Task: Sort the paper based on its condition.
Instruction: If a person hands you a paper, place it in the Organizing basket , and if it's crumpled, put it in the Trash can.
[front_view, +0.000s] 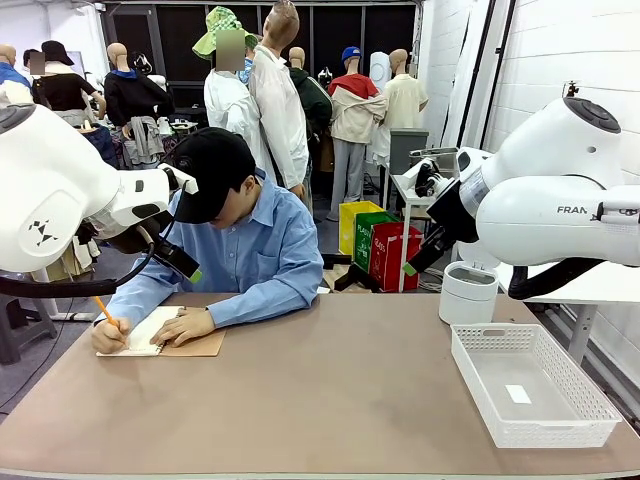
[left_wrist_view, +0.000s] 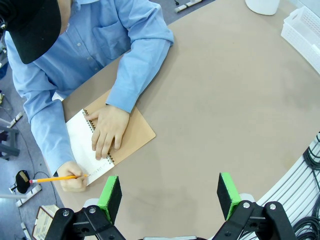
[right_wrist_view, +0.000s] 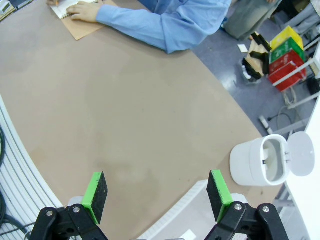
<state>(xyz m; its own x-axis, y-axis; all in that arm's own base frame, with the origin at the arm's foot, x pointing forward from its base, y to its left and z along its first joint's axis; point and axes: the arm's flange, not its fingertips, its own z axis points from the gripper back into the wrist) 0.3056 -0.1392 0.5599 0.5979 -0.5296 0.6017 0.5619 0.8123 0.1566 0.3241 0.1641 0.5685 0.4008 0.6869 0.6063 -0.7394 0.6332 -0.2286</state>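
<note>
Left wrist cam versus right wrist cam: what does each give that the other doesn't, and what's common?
Left wrist view: the orange pencil in the person's writing hand, the spiral binding, the open left gripper. Right wrist view: the open lid of the white bin, coloured crates on the floor, the open right gripper. Both: the notebook, the blue sleeve, the table.

The left arm (front_view: 60, 195) hangs raised, jaws wide apart; the right arm (front_view: 560, 205) likewise.
</note>
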